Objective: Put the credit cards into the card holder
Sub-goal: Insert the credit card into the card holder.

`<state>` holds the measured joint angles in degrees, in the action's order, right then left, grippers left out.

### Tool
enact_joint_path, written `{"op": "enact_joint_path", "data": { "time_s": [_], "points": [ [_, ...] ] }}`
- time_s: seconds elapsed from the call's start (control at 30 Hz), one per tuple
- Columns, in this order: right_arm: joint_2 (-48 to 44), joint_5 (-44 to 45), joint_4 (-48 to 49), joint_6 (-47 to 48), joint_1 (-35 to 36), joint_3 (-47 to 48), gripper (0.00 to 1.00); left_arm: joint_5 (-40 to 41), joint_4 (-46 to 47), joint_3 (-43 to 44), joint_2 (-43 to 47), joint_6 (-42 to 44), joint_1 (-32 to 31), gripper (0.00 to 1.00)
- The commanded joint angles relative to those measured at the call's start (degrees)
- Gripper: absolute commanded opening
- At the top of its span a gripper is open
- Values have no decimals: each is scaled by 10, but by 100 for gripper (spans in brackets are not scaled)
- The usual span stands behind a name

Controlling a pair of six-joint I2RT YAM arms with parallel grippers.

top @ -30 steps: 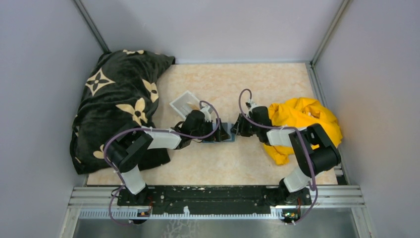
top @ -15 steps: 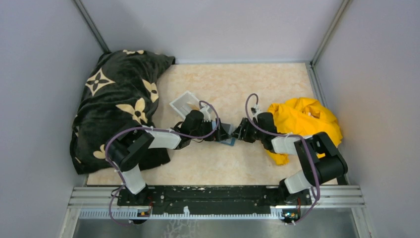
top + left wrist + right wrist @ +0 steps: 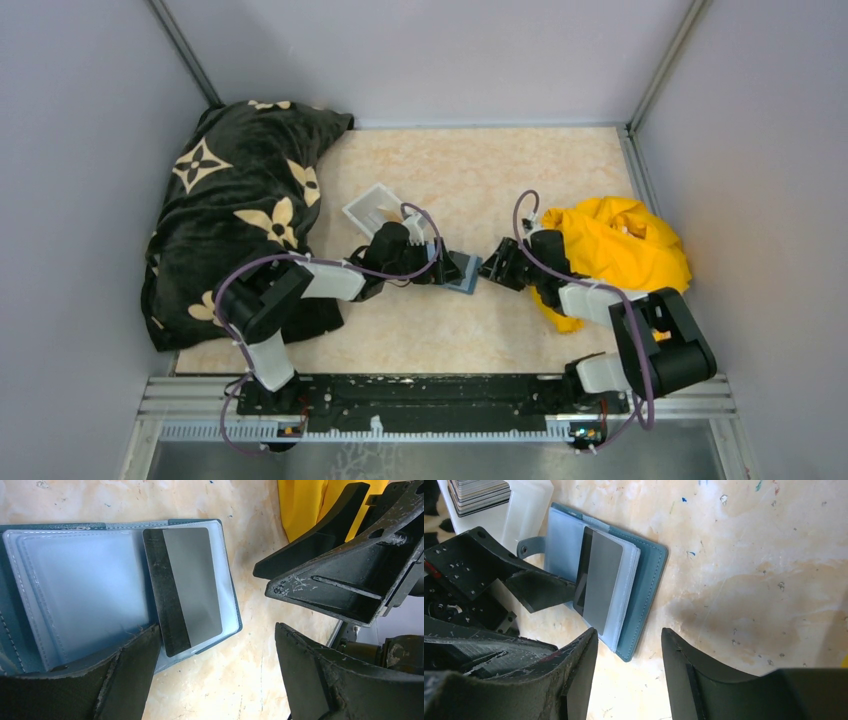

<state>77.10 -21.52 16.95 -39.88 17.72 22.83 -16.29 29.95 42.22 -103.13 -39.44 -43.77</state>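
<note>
One grey rectangular card with a black stripe along one long edge lies on the clear plastic sleeves of the small teal-blue wallet, which is spread open like a book on the pale marbled table. The card's grey face is plain, and both short ends lie within the sleeve's edges. Whether it sits inside a sleeve or only on top cannot be told.

The left gripper has its fingers wide apart with nothing between them. One finger reaches over the wallet's far sleeves, its tip at the card's striped edge. The right gripper hangs just beside the wallet's outer edge, fingers apart and empty, facing the left one.

Just beyond the wallet stands a small white plastic tray holding a stack of more cards seen edge-on. A crumpled yellow cloth lies under the right arm, and a black blanket printed with cream four-petal flowers fills the table's left side.
</note>
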Motion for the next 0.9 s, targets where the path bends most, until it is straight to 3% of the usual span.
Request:
{"op": "enact_joint_path", "data": {
  "time_s": [0.0,0.67,0.87],
  "points": [
    [3,4,32,-25,-4,-13,51,-7,-153,-43,-75,1,-9,92],
    [72,2,112,-60,-1,-31,43,-65,-90,-59,-58,-18,-9,89],
    [88,0,126,-65,4,-26,37,-43,-98,-64,-31,-14,-9,89]
  ]
}}
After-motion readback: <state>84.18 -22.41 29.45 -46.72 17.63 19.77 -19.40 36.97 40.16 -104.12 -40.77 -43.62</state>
